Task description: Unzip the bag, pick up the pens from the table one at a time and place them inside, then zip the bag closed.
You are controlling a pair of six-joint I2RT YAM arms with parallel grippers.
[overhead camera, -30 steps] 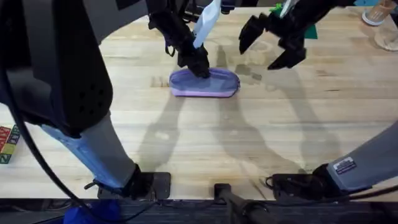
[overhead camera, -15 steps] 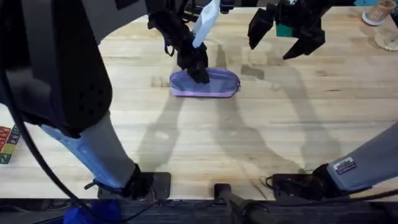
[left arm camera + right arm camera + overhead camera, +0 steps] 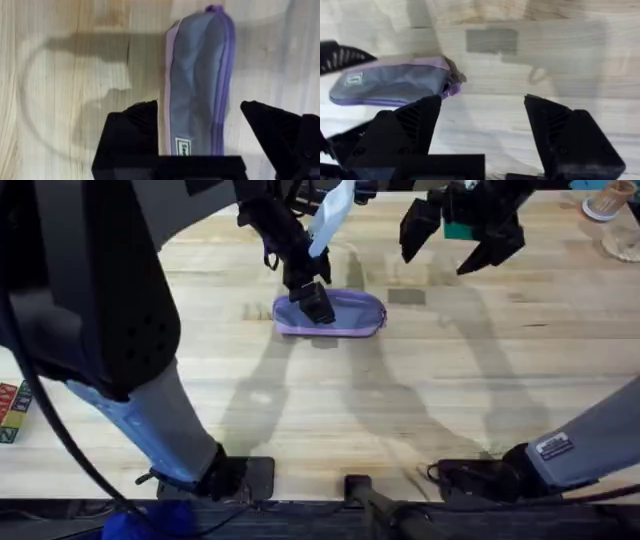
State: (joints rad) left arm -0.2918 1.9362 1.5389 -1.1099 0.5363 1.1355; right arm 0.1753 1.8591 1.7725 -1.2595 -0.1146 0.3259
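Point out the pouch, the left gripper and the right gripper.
the bag (image 3: 345, 313), overhead view, on its purple fabric side right of the gripper.
left gripper (image 3: 200, 130), left wrist view, midway between its open fingers, which straddle the pouch.
right gripper (image 3: 462, 248), overhead view, midway between its open fingertips, above the table.

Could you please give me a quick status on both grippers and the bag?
Left gripper open, straddling the bag. Right gripper open, raised beyond the bag, empty. Bag flat on the table. Nothing in the way.
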